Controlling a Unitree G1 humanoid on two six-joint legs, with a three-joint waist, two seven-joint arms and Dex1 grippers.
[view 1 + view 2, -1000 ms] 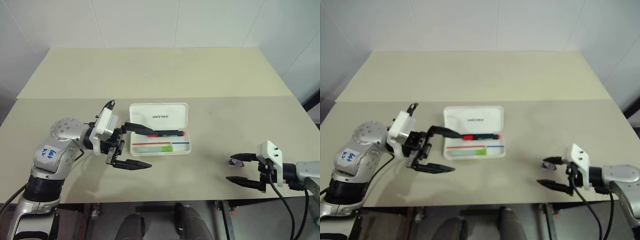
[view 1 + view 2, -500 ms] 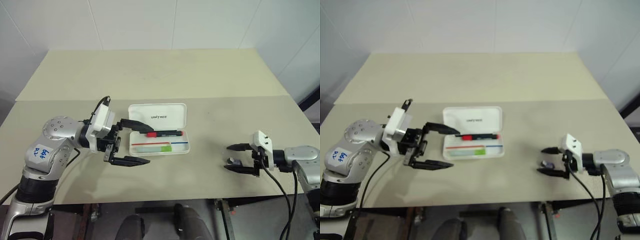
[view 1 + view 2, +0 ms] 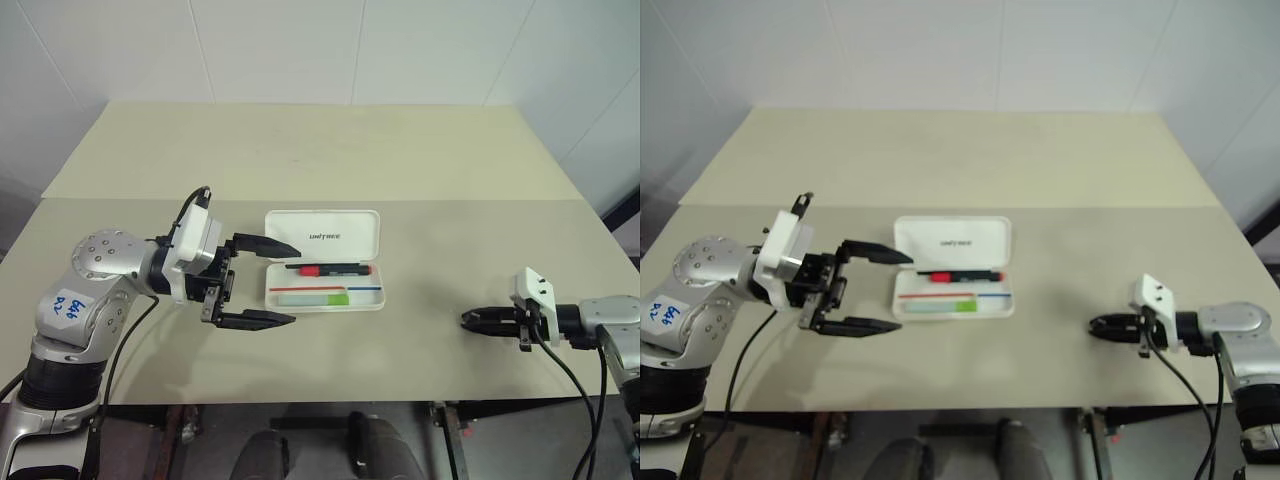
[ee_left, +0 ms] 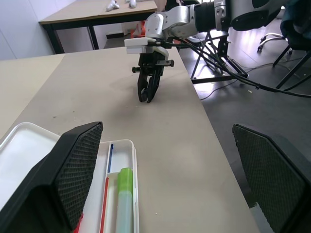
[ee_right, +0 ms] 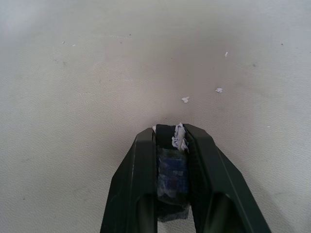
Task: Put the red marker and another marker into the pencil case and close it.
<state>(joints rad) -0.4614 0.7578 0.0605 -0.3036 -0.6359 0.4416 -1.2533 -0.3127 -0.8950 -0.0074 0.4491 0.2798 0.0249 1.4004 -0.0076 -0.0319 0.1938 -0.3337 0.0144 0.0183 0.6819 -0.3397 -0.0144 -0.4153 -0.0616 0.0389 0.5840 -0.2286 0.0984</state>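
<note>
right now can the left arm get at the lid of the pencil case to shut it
Probably yes. The left end effector hangs open just beside the pencil case, whose lid stands open, nothing between them. Both pens already lie inside, and the right end effector is far off.

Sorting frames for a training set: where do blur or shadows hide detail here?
Left wrist view: its own fingers loom blurred, masking part of the pencil case. Right wrist view: the small dark piece pinched in the right gripper sits in shade. Left eye view: soft shadow beneath the left gripper; table evenly lit.
</note>
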